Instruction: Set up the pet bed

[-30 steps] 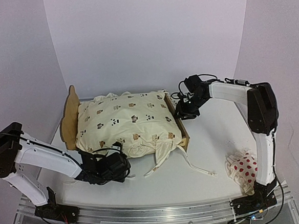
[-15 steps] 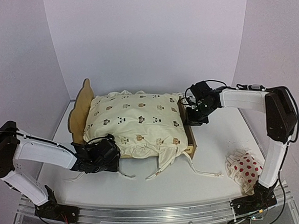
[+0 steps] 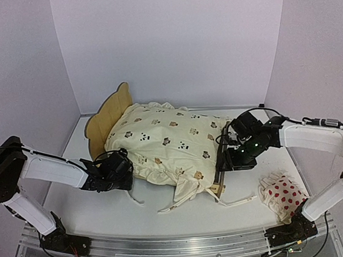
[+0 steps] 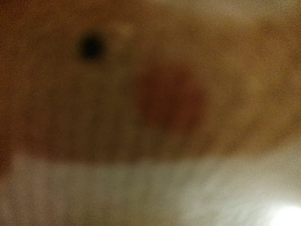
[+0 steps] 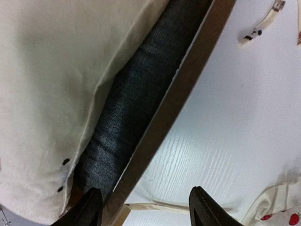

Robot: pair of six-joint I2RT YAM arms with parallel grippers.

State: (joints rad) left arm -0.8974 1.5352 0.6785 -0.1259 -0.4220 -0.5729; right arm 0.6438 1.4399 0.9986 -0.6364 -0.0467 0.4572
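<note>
Bench [image 3: 77, 212]: white, lilac walls behind.
Right claw [image 5: 146, 208]: open, one finger either side of the footboard [image 5: 186, 89] of the pet bed [image 3: 107, 116].
Left claw [image 3: 122, 169]: against the bed's near-left side; grip, cannot tell (wrist view is a brown blur).
Pet bed: mid-bench, askew, headboard far-left.
Cushion [image 3: 166, 140]: on the bed, ties [image 3: 238, 201] trailing onto the bench.
Pillow [image 3: 282, 191]: near-right, apart from the bed.

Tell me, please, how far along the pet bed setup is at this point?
Done: the cushion already lies on the bed. In hand: the left fingers are at its near side, and the right fingers, open, straddle the footboard. Left: the dotted pillow lies apart on the table, and the cushion's ties trail loose.
</note>
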